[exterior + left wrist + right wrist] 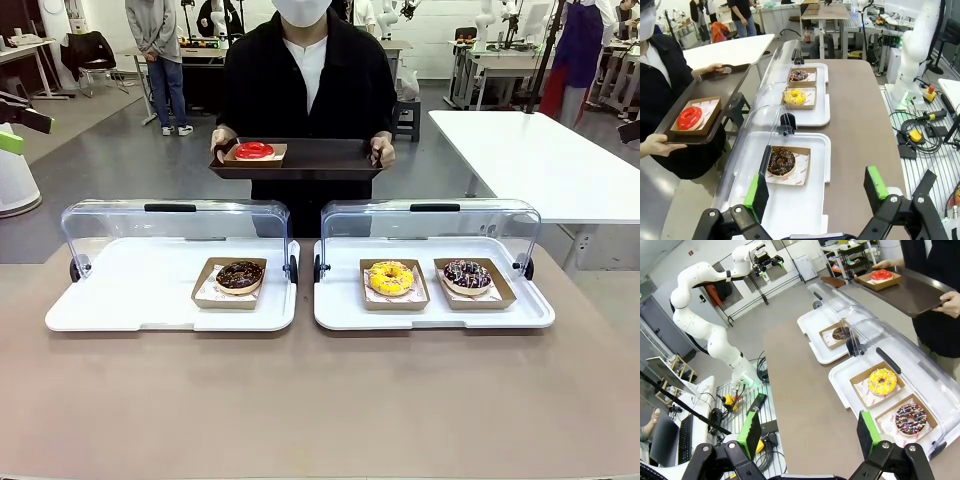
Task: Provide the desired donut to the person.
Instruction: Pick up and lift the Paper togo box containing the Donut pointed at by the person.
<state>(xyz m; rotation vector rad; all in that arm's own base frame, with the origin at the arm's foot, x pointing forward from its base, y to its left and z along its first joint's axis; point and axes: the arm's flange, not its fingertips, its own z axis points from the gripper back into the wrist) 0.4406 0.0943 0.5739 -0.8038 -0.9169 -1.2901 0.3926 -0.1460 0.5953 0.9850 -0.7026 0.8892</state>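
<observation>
Person [305, 80], black top w/ white shirt at neck, stands at far side, centre, holding a dark tray [330, 160] level w/ both hands. Red donut [254, 150] sits in a card box on its left end. Choc donut [240, 275], boxed, lies on right part of left white tray [120, 300]. Yellow donut [391, 277] & sprinkled choc donut [467, 274], boxed, lie side by side on right white tray [340, 310].
</observation>
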